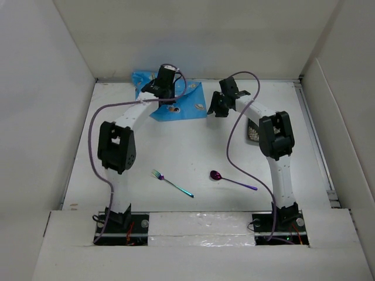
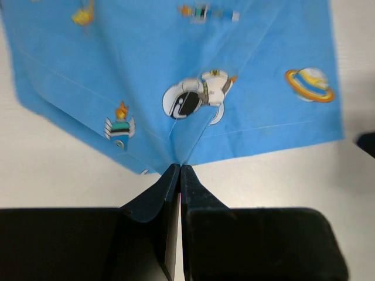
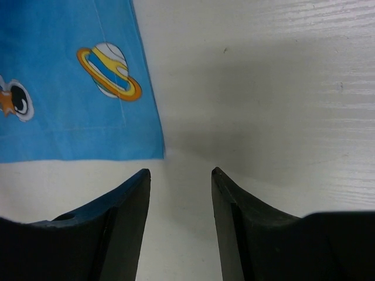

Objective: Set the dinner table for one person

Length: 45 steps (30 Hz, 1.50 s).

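Two arms reach toward the far part of the dinner table (image 1: 193, 149), a large flat matte white surface bordered by white walls that fills most of your top view. Your left gripper (image 2: 179, 170) sits at the far centre-left, over the blue rectangular cloth placemat with a space print (image 2: 146, 64). Its jaws are pressed together on the near edge of that placemat, and creases fan out through the cloth from the pinch point, just below the astronaut print.

Your right gripper (image 3: 179, 175) is just to the right of the placemat. Its jaws are spread with nothing between them, and they are above bare white surface beside the cloth's near right corner, close to the ringed-planet print but apart from the cloth.

Nearer to you, between the two arms, lie two pieces of cutlery, well apart from the placemat. The iridescent metal fork (image 1: 171, 182) is on the left, tines pointing far-left and handle running near-right. The purple metal spoon (image 1: 232, 180) is on the right, bowl at the left end and handle angling near-right. They lie near each other without touching.

A speckled object shows behind your right arm — too hidden to identify.
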Available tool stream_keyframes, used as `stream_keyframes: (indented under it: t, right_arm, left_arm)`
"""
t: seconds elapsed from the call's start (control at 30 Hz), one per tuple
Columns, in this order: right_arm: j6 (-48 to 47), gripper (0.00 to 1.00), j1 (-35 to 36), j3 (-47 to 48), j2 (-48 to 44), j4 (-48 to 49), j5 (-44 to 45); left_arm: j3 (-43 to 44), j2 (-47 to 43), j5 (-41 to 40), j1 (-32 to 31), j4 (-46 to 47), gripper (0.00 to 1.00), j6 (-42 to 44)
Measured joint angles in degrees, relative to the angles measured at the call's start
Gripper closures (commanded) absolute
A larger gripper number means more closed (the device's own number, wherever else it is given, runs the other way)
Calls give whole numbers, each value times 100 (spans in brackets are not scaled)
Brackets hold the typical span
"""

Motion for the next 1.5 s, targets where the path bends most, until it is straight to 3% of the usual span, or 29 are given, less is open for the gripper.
stream_keyframes:
  t: [0.27,0.47,0.7,0.9,1.07,1.5]
  right_arm:
    - [74,41,-63,-221,-37,103,-256]
    - [125,44,-22,-1272,-643,420,-404]
    - [216,48,308,-1816,-916,752,-450]
    - [332,68,584,-1781,-826,866,-407]
    - [505,99,636,-1547,-636,758,-284]
    - [577,100,632,-1672,-905,664,417]
  left_arm:
    - [-654,-1926,273,-190,-22,100,-133]
    - [-881,-2133,260,-208,-111,100,-192]
    - [-890,-2144,223,-208,-238,100,-190]
    - [-892,-2240,238,-208,-234,100,-192]
    - [-892,-2264,282,-208,-232,100,-192]
    - [-468,-2291,245,-170,-299,100,-188]
